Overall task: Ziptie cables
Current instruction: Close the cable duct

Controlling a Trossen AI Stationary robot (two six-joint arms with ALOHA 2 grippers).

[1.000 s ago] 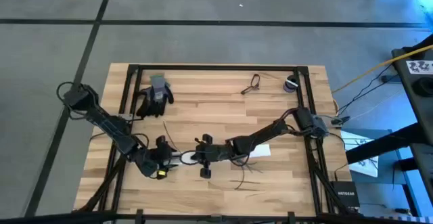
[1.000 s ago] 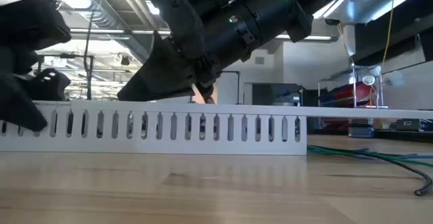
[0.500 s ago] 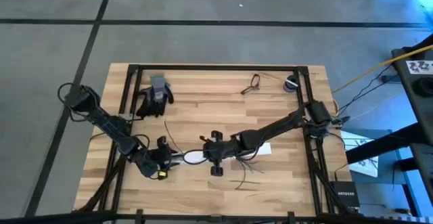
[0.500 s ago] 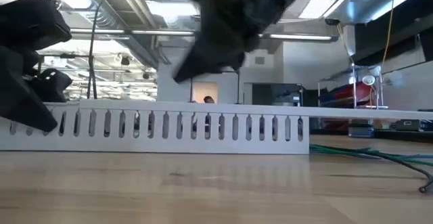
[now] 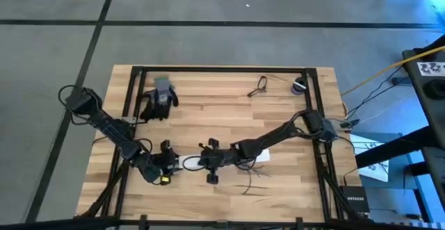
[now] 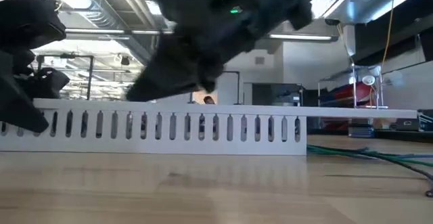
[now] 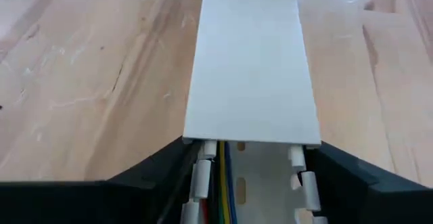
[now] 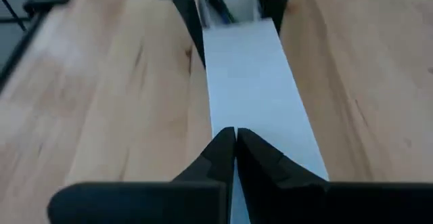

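Surface: wooden table [image 5: 208, 112] with a dark frame along its edges, grey floor around it
Slotted duct: long white channel [image 6: 169, 126] with slotted walls, lying on the table between the two grippers; a flat white lid [image 7: 250, 68] covers most of its length
Left gripper: [image 5: 169, 162] low on the table's left half, its fingers [image 7: 162, 170] spread to either side of the duct's uncovered end, just outside the slotted walls (whether they press on it I cannot tell)
Wires in the duct: coloured strands [image 7: 220, 183], red, yellow, green and blue, show in the uncovered end between the left fingers
Right gripper: [image 5: 208, 162] near the table's middle, facing the left one, its fingertips [image 8: 233, 146] pressed together with no gap, right over the white lid (the low view shows it as a dark blurred mass above the duct)
Cables: thin dark wires [image 5: 254, 178] lie loose on the wood under and just in front of the right arm, strands splaying apart; neither gripper touches them
Other things: dark and grey glove [image 5: 158, 98] near the back left corner; pair of small hand cutters near the back edge; small round dark thing [image 5: 299, 86] beside the back right corner
Room beyond: green and dark cables [image 6: 365, 155] lie on the table at the right of the low view, with ceiling lights behind
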